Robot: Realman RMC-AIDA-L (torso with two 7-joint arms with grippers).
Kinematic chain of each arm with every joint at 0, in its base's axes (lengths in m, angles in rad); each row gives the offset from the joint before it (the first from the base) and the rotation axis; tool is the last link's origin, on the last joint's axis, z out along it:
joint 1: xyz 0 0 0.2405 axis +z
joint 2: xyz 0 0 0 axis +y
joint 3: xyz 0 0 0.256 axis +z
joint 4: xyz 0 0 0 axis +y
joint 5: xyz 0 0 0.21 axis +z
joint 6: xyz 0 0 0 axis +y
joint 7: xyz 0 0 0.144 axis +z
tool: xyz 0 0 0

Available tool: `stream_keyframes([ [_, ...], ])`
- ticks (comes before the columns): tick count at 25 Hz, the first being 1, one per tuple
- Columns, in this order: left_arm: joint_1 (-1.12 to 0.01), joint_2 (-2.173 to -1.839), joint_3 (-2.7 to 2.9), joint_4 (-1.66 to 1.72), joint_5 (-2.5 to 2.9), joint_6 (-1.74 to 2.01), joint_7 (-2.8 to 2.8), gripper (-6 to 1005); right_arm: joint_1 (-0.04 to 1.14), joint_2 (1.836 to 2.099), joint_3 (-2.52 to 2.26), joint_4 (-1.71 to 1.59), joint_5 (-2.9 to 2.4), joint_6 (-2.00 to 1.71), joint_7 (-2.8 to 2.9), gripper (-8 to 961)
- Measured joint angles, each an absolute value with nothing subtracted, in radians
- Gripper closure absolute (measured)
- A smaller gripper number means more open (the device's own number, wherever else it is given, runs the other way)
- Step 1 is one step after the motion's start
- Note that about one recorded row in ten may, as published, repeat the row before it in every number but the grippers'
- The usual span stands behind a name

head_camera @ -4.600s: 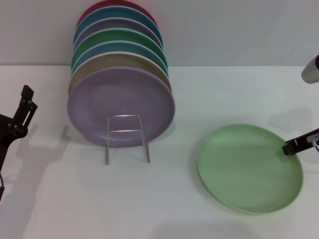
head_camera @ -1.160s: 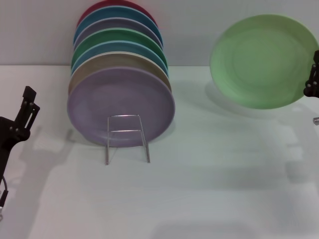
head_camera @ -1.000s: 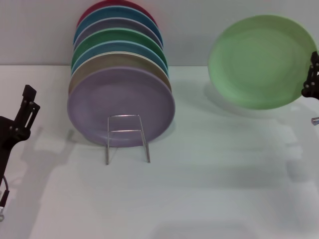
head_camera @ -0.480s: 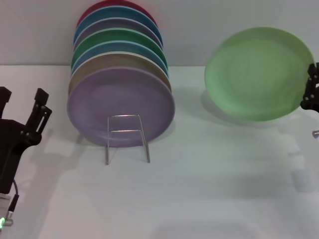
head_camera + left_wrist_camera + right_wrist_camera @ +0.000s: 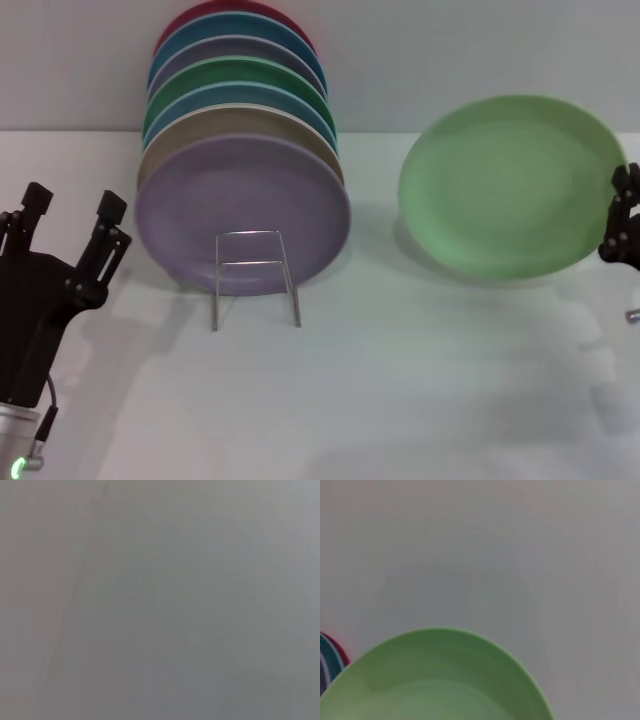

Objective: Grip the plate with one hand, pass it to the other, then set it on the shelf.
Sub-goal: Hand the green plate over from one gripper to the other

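You had the first step done: the right gripper (image 5: 622,225), at the right edge of the frame, pinched the rim of the plate (image 5: 510,185) with its fingers and held it up off the worktop (image 5: 400,380), tilted with its face toward the camera. The plate sat in the upper right of the frame, well apart from the shelf (image 5: 255,275). The pass was not done yet. The left gripper (image 5: 68,222) was in the lower left of the frame with its fingers spread and nothing between them, far from the plate. The shelf stood left of the middle, with the lilac plate (image 5: 243,212) at the front of a row of plates leaning behind its wire loop. You still had to hand the plate over and then set it on the shelf.
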State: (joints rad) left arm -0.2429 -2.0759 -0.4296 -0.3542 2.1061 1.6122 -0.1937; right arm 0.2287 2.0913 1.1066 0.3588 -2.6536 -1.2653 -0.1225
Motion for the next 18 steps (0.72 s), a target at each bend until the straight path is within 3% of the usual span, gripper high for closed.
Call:
stream_keyframes([
  [18,-0.232,-2.075,-0.295,-0.364,2.106,1.624,-0.183,184,0.029,2.092,0.843,0.478,-2.568,-1.416,-0.256,928],
])
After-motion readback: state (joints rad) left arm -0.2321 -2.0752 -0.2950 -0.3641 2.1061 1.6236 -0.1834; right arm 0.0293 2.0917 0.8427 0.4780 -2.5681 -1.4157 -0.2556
